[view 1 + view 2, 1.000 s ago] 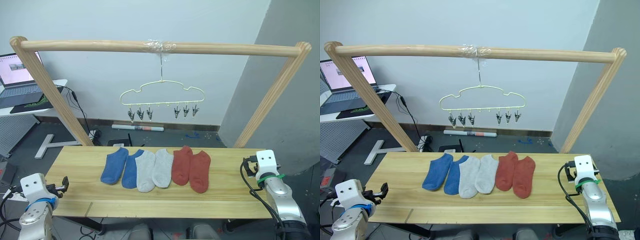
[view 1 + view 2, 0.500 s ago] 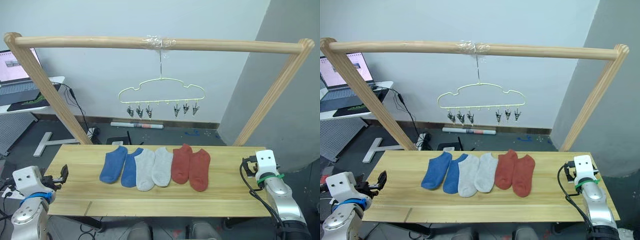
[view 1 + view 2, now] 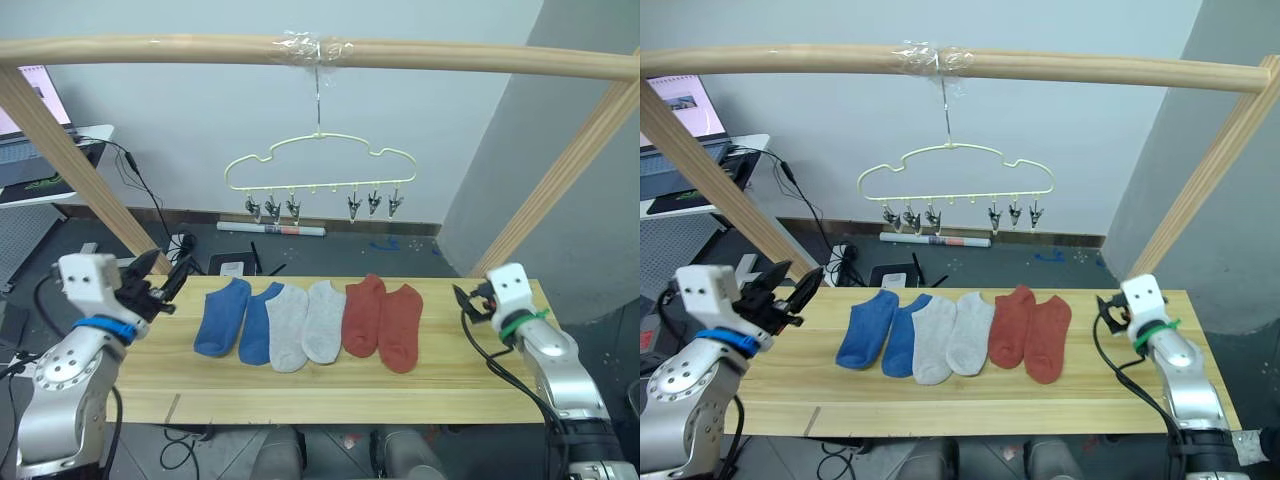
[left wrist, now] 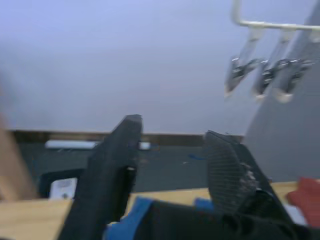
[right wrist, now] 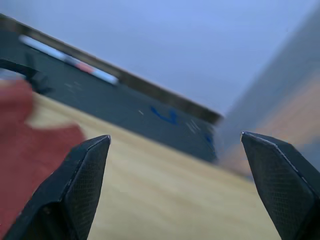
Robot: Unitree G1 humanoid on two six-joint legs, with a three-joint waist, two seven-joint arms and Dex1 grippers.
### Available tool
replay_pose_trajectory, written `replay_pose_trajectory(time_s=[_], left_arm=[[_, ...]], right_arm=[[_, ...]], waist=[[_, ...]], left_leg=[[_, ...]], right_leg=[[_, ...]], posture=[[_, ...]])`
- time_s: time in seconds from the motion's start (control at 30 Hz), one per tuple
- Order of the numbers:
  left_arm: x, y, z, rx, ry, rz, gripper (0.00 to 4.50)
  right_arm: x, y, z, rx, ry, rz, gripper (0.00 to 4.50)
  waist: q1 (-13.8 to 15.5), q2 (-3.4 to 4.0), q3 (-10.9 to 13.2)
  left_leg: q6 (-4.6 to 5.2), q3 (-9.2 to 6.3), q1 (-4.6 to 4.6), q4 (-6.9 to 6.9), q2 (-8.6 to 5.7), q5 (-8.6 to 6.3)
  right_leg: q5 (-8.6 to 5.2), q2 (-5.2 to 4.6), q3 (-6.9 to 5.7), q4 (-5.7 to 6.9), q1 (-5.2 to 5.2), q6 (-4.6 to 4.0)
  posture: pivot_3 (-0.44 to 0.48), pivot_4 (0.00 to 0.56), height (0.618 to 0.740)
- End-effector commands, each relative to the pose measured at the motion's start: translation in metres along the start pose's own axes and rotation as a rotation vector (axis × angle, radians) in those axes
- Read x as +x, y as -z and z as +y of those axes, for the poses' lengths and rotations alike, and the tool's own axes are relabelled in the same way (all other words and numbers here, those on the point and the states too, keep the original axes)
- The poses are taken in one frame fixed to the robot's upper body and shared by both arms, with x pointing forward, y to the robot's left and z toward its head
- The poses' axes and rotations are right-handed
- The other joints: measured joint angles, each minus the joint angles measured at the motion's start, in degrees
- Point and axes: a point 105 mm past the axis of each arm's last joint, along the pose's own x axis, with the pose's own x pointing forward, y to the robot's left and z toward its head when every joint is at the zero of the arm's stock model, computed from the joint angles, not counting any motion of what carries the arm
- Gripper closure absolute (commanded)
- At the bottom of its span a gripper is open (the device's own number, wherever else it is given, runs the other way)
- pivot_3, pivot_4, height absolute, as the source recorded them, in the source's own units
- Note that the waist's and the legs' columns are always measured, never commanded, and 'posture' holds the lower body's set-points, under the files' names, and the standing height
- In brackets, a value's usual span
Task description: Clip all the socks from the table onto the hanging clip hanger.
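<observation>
On table [image 3: 440, 385]: I count all six socks [image 3: 305, 321], unclipped.
Clip hanger [image 3: 320, 176]: empty.
Left gripper [image 3: 160, 280]: released, nr blue.
Right gripper [image 5: 175, 185]: released, holding nothing.

No readable text, labels, brands or numbers on anything in view.

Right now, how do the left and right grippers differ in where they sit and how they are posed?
The left gripper is raised above the table's left end, a short gap from the nearest blue sock; the right gripper sits low at the right end, beyond the rust red socks. The left gripper's fingers stand moderately apart; the right gripper's fingers are spread much wider. Both are open, hold nothing and point inward toward the row.
</observation>
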Motion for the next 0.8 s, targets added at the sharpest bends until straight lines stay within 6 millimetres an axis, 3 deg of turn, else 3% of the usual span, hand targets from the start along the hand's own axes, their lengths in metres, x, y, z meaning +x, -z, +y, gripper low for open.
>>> replay_pose_trajectory(time_s=[0.03, 0.23, 0.4, 0.57, 0.8], left_arm=[[0.015, -0.018, -0.013, 0.011, 0.044, -0.047, 2.36], [0.037, -0.026, -0.024, -0.016, 0.066, -0.089, 2.36], [0.053, -0.034, -0.028, -0.053, 0.049, -0.131, 2.36], [0.062, -0.036, -0.037, -0.08, 0.059, -0.152, 2.36], [0.07, -0.038, -0.041, -0.089, 0.06, -0.171, 2.36]], right_arm=[[0.005, -0.053, 0.021, -0.011, -0.184, -0.149, 0.15], [-0.003, -0.13, 0.073, 0.033, -0.541, -0.387, 0.15], [-0.019, -0.173, 0.11, 0.024, -0.75, -0.517, 0.15], [-0.03, -0.194, 0.132, 0.027, -0.857, -0.568, 0.15], [-0.034, -0.204, 0.143, 0.025, -0.905, -0.593, 0.15]], waist=[[-0.11, -0.08, 0.52], [-1.06, -0.19, 1.48], [-1.18, -0.19, 1.56], [-1.18, -0.21, 1.69], [-1.2, -0.23, 1.72]], left_leg=[[-0.01, 0.01, -0.04, 0.0, -0.01, -0.01], [-0.01, -0.02, -0.27, 0.0, -0.02, -0.01], [-0.01, -0.19, -0.85, 0.05, -0.01, -0.01], [-0.01, -0.34, -0.97, 0.13, -0.04, -0.01], [-0.01, -0.44, -0.98, 0.16, -0.06, -0.01]], right_leg=[[0.01, 0.0, -0.01, 0.0, -0.04, 0.0], [0.05, -0.01, -0.07, 0.02, -0.31, 0.02], [0.06, -0.02, -0.21, 0.02, -0.77, 0.01], [0.07, -0.03, -0.3, 0.05, -0.82, 0.02], [0.08, -0.04, -0.36, 0.07, -0.81, 0.04]], posture=[[-0.123, 0.215, 0.74], [-0.15, 0.226, 0.74], [-0.157, 0.227, 0.74], [-0.157, 0.227, 0.74], [-0.155, 0.226, 0.74]])
